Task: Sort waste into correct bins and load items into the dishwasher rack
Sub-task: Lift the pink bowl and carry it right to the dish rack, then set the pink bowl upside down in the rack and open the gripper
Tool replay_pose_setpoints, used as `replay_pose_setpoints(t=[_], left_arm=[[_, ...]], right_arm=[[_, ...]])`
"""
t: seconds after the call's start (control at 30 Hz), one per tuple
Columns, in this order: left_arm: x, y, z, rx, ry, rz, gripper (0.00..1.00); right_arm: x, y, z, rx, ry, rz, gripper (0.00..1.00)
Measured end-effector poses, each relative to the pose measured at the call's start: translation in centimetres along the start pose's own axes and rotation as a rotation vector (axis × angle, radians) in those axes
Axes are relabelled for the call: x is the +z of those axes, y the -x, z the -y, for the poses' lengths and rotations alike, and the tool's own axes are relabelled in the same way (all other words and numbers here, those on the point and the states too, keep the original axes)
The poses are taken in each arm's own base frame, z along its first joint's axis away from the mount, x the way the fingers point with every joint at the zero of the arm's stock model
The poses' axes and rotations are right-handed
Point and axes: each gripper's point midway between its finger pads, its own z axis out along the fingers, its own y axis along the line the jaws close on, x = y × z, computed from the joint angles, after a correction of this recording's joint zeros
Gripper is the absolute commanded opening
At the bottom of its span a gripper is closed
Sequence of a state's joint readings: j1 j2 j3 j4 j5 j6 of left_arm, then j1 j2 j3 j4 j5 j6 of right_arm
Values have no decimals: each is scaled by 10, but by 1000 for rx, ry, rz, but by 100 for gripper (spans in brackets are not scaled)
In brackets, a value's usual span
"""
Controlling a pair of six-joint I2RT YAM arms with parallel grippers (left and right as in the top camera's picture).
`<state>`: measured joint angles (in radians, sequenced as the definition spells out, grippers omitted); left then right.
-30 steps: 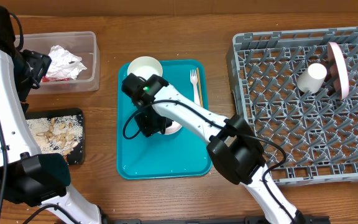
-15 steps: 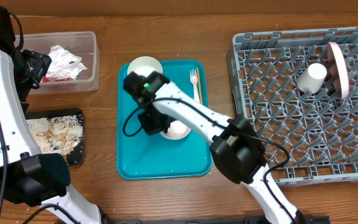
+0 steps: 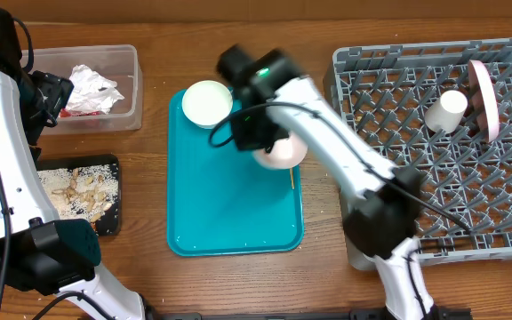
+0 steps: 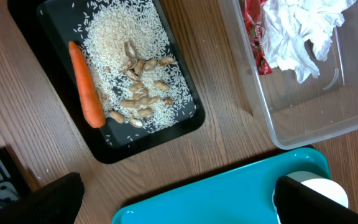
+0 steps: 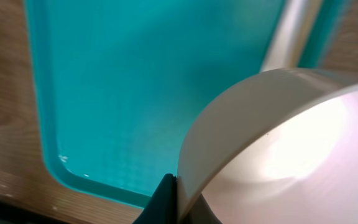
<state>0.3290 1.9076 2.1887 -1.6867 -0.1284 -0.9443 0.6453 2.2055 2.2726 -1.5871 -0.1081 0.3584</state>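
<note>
My right gripper (image 3: 269, 147) is shut on the rim of a small white bowl (image 3: 283, 154) and holds it above the right edge of the teal tray (image 3: 229, 204). The right wrist view shows two fingers pinching that bowl's (image 5: 278, 143) rim. A second white bowl (image 3: 206, 100) sits at the tray's far left corner. A thin wooden stick (image 3: 292, 178) lies by the tray's right edge. The grey rack (image 3: 416, 169) holds a white cup (image 3: 445, 111) and a plate (image 3: 484, 96). My left gripper (image 4: 179, 208) stands open over the wood between the bins and the tray.
The clear tub (image 4: 303, 106) holds crumpled napkins (image 4: 297, 31) and a red wrapper (image 4: 253, 31). The black tray (image 4: 185, 115) holds rice, beige scraps (image 4: 138, 99) and an orange carrot (image 4: 86, 84). My right arm spans from the table's front edge up over the tray.
My right gripper shut on the bowl, lifted it off the tray's middle and swung it toward the rack. The fork is now hidden under the arm. The left arm stayed still.
</note>
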Motion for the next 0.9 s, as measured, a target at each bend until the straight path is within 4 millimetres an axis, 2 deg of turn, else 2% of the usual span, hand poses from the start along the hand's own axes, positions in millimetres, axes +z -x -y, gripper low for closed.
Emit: replay_pose_setpoints(t=[0.07, 0.1, 0.2, 0.27, 0.37, 0.53, 0.67, 0.77, 0.9], left_arm=[[0, 0, 0, 0, 0, 0, 100], [0, 0, 0, 0, 0, 0, 100], [0, 0, 0, 0, 0, 0, 100], [0, 0, 0, 0, 0, 0, 100], [0, 0, 0, 0, 0, 0, 100], [0, 0, 0, 0, 0, 0, 100], [0, 0, 0, 0, 0, 0, 100], [0, 0, 0, 0, 0, 0, 100], [0, 0, 0, 0, 0, 0, 100]], right_arm=[[-35, 6, 13, 38, 32, 77, 4], [-59, 8, 25, 70, 52, 127, 4], [-105, 9, 60, 152, 81, 218, 4], [-130, 7, 86, 211, 101, 260, 4], [-154, 0, 129, 280, 172, 274, 4], [-169, 3, 174, 318, 351, 293, 4], [-177, 1, 198, 325, 467, 323, 4], [-171, -4, 207, 304, 577, 317, 4], [-154, -11, 209, 264, 746, 302, 4]])
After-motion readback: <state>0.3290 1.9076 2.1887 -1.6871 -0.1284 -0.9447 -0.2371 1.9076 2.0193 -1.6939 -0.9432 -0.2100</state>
